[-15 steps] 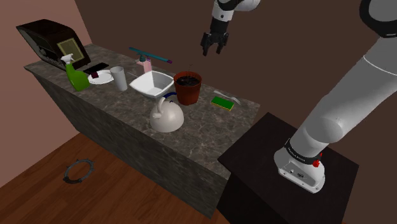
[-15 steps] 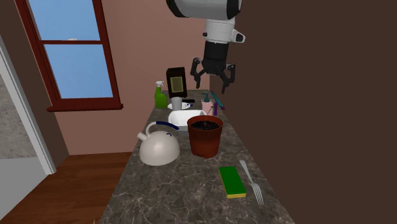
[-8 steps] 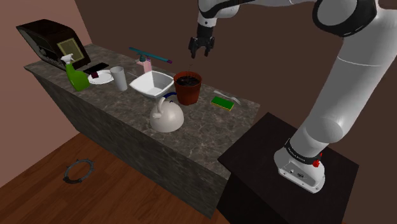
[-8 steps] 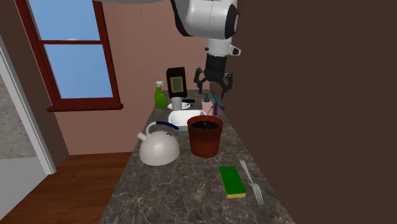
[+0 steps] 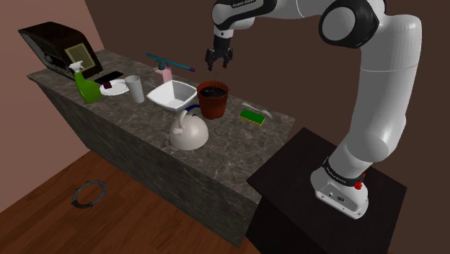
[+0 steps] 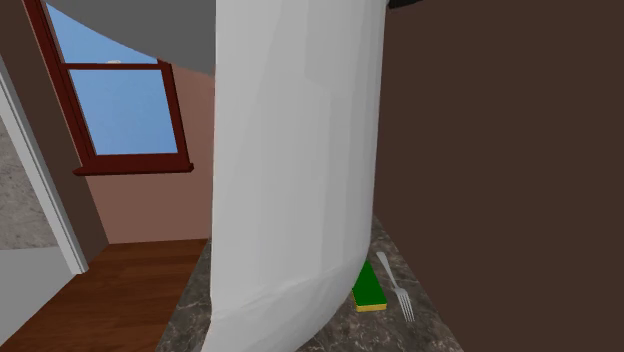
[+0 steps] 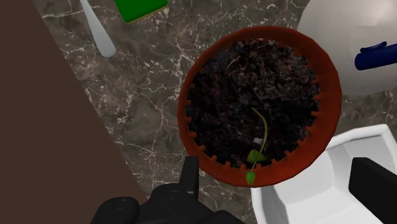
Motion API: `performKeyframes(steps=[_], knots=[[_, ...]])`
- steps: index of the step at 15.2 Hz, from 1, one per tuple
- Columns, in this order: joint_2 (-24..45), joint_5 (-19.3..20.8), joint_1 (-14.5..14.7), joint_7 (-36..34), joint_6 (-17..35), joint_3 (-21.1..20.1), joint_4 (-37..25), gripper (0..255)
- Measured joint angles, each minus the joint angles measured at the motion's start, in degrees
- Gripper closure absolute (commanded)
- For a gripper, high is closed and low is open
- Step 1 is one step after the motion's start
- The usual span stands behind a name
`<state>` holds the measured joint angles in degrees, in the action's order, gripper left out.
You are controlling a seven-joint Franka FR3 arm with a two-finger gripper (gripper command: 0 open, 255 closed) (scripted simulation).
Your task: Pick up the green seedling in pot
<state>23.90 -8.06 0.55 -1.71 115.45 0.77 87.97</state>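
A red-brown pot (image 5: 213, 99) full of dark soil stands on the marble counter (image 5: 137, 119), between a white square bowl and a green sponge. In the wrist view the pot (image 7: 203, 73) holds a thin green seedling (image 7: 258, 147) leaning toward its rim. My black gripper (image 5: 216, 60) hangs open a little above and behind the pot, fingers apart, nothing between them. In the wrist view the gripper (image 7: 280, 181) sits over the pot's rim beside the white bowl. A white arm link (image 6: 290, 160) blocks most of the second exterior view.
A white kettle (image 5: 187, 131) with a blue handle stands in front of the pot. The white bowl (image 5: 171, 95), a grey cup (image 5: 135, 88), a green spray bottle (image 5: 87, 86) and a dark appliance (image 5: 54, 45) line the counter. The sponge (image 5: 252, 116) and a fork (image 6: 400, 288) lie toward the stand.
The gripper has moved toward the shoulder view's left and lower, from high beside the pot to just above its back rim. The arm has swung across the second exterior camera.
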Motion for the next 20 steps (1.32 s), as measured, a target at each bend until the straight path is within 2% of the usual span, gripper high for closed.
performKeyframes(steps=[5,6,16,20], knots=[[1.4,-0.2,0.0,0.4,3.1,-0.1,1.7,0],[1.4,-0.2,0.0,0.4,3.3,-0.1,1.9,255],[1.4,-0.2,0.0,0.5,3.7,-0.1,2.3,255],[0.7,-0.1,0.0,0.2,1.7,0.0,1.2,255]])
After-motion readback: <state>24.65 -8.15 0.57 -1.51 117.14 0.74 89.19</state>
